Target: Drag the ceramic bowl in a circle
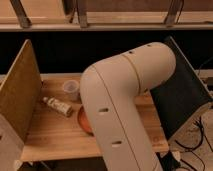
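One ceramic bowl [82, 120]; arm [120, 95] hides jaws

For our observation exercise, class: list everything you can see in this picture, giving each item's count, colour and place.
round glossy orange-red ceramic bowl: one, orange-red, mid-table, mostly hidden behind the arm
small clear plastic cup: one, clear, upright, behind the bowl
small pale bottle: one, whitish, lying on its side left of the bowl
light wooden table: one, light wood, centre
brown upright board: one, brown, table's left edge
dark slanted panel: one, black, table's right edge
floor cables: several, dark, lower right
robot arm: one, white, foreground, bent over the table
gripper: not in view, out of sight behind the arm
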You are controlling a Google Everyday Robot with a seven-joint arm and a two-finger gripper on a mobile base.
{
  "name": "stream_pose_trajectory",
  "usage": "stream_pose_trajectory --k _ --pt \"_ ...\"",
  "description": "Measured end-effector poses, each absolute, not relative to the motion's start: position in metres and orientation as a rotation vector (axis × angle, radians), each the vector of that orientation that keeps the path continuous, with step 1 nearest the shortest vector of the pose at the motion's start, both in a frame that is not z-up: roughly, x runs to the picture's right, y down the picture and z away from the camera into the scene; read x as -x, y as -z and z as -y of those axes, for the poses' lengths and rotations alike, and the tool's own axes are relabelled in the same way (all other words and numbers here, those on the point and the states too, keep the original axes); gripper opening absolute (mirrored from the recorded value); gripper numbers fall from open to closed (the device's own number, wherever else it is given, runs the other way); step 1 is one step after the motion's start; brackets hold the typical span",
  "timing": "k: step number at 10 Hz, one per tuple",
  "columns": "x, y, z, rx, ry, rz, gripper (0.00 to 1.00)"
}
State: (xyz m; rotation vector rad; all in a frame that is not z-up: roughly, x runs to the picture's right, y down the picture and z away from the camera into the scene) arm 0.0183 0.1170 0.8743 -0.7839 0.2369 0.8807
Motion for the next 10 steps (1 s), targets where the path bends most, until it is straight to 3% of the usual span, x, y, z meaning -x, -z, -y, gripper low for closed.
stream_pose_trajectory --k 5,10 --pt "-0.076 -0.867 -0.144 0.772 -0.946 -0.382 0.0" --pt "-0.107 -0.899 -0.106 0.645 -0.985 -0.47 0.0"
